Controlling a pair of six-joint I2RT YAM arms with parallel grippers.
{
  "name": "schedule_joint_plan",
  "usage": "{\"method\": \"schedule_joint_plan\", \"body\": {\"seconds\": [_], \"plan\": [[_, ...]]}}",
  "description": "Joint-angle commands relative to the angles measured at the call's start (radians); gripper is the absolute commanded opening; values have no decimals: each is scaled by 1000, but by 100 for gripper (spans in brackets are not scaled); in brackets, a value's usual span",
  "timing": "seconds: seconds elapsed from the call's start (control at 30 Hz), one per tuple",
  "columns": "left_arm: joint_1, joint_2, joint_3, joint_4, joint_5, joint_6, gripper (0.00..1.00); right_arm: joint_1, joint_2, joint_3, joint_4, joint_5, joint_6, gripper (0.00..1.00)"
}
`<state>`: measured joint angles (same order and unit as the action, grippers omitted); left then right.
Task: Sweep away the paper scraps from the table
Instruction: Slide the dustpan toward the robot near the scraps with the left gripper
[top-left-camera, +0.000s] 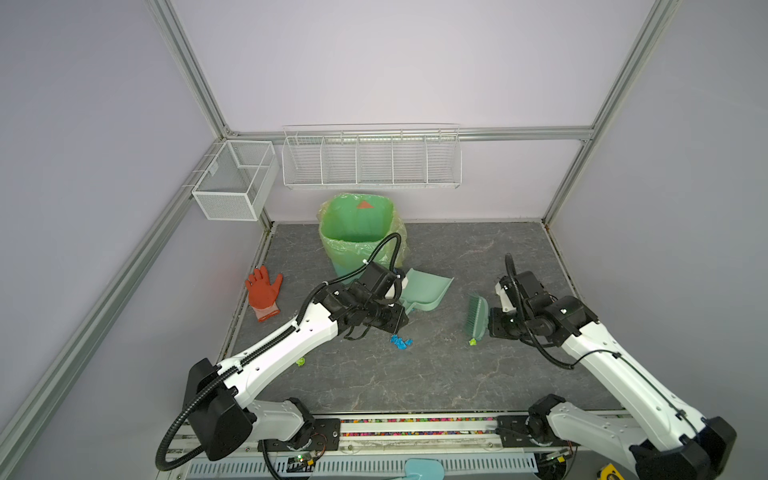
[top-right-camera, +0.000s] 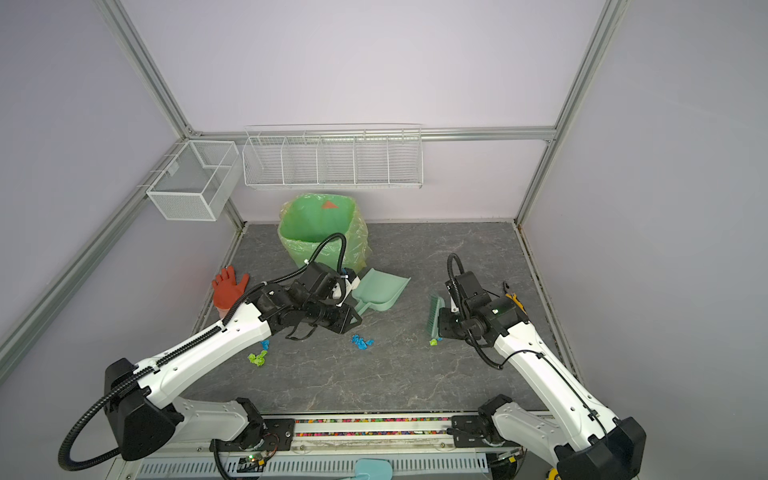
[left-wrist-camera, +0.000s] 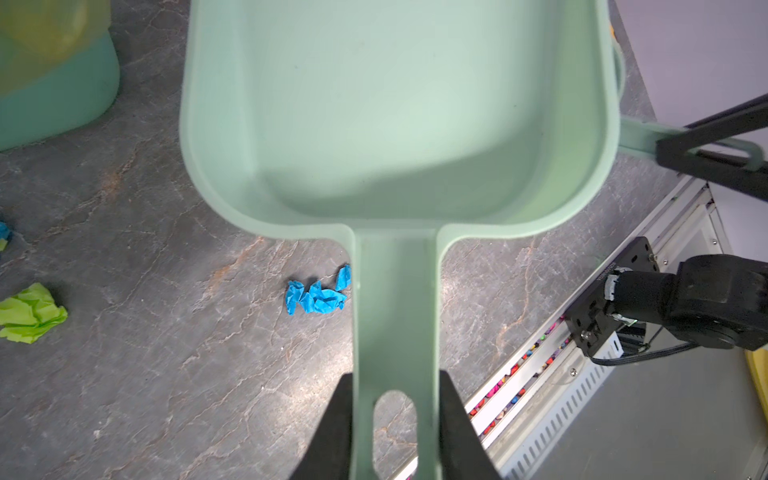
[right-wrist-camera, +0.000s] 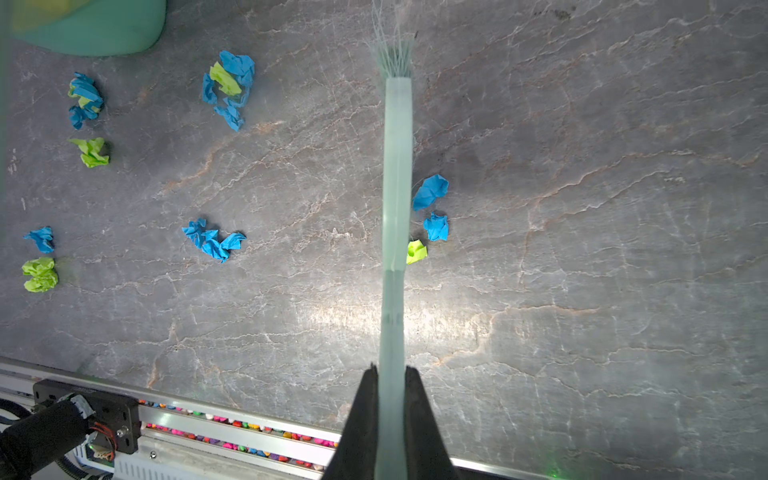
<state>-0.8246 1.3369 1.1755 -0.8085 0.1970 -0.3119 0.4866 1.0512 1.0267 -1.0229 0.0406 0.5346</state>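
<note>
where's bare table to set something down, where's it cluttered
Bare table: the near strip between the paper scraps and the front rail, and the far right corner bordered by the bin, the dustpan, the brush and the right rail. Crowded: the middle band from beneath the left arm to the brush, strewn with scraps.

The table (top-left-camera: 457, 374) is dark grey with pale marble veins. The paper scraps (right-wrist-camera: 214, 241) are bright blue, lime green or both. The dustpan (left-wrist-camera: 395, 104) and brush (right-wrist-camera: 397, 166) are pale mint; the glove (top-left-camera: 262, 293) is orange-red.
</note>
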Motion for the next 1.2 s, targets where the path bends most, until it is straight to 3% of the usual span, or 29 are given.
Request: {"method": "schedule_joint_plan", "body": {"seconds": [0.0,0.37,0.9,1.17], "plan": [[-4,14,38,4,-33,45,0,-14,-24,51,-83,43,-34,7],[-82,82,35,-59,-61,121,0,-84,-54,79,-179,104,-65,7],[-174,71,-55,-93,-45,145,0,-111,-15,126,-242,180,-68,7],[-223,93,-57,-98,-42,136,0,-118,-27,163,-195,89,-31,7]]}}
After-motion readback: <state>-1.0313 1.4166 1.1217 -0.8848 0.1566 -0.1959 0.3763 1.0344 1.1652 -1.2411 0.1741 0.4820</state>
